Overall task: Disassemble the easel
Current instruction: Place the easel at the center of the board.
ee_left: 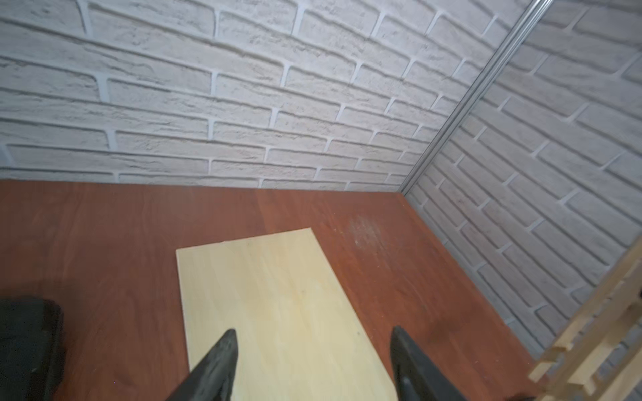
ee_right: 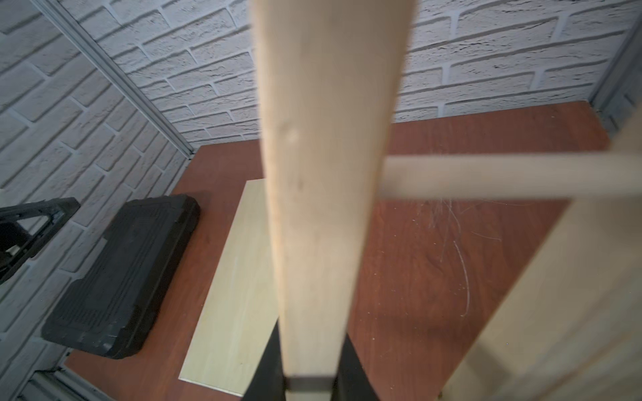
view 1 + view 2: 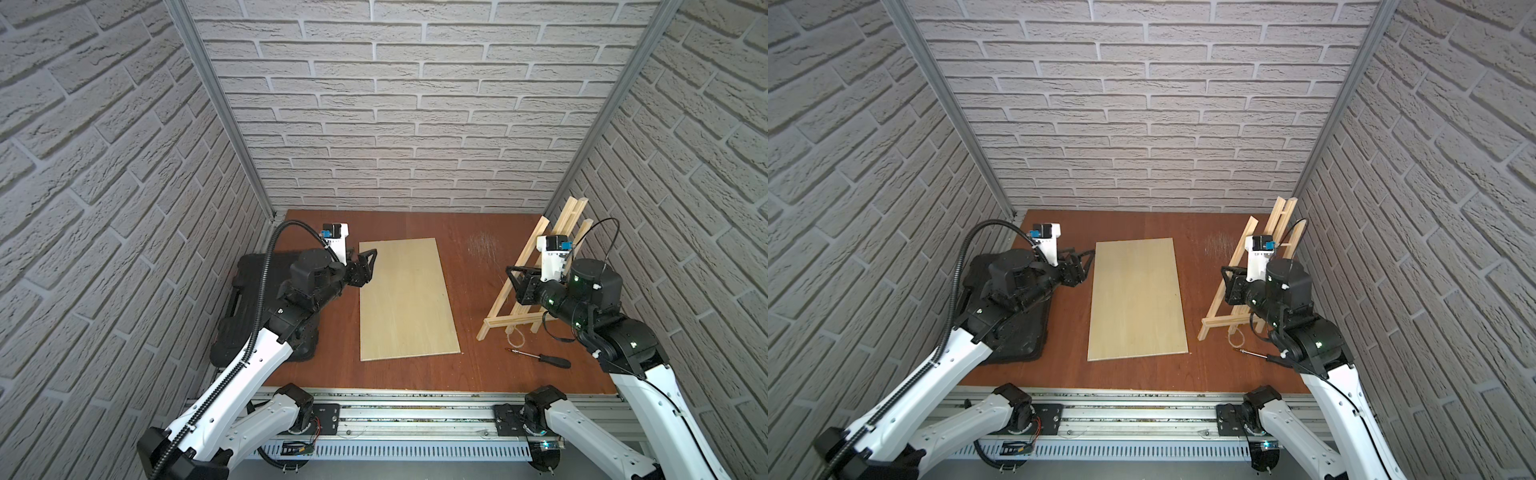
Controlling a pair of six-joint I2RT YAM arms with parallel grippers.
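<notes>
A big flat board [image 3: 407, 299] [image 3: 1138, 299] lies in the middle of the brown table [image 3: 415, 374]. Everything here is told from that board.

The easel [image 3: 529, 247] [image 3: 1239, 249] is to the right of the board, with a strip of bare table between them. It is not lying flat. Its low end with the cross ledge is down on the table on the board's side, and its top end tips up and away from the board. I cannot tell if the top touches the wall.

The right gripper [image 3: 510, 272] [image 3: 1225, 274] is right of the board too. It pinches one thin slat of the easel, on the side nearest the board. In the right wrist view the slat [image 2: 323, 173] runs straight up from between the two black fingers [image 2: 264, 375], which are pressed on it.

A short string [image 3: 513, 336] hangs from the easel's low end and lies on the table. A screwdriver [image 3: 544, 358] lies on the table right of the board's near corner, close to the string.

The left gripper [image 3: 369, 266] [image 1: 312, 340] is above the board's left edge, near the far corner. Its fingers [image 1: 222, 354] are spread apart and nothing is between them.

A black case [image 3: 245, 274] [image 2: 121, 270] lies left of the board, under the left arm.
</notes>
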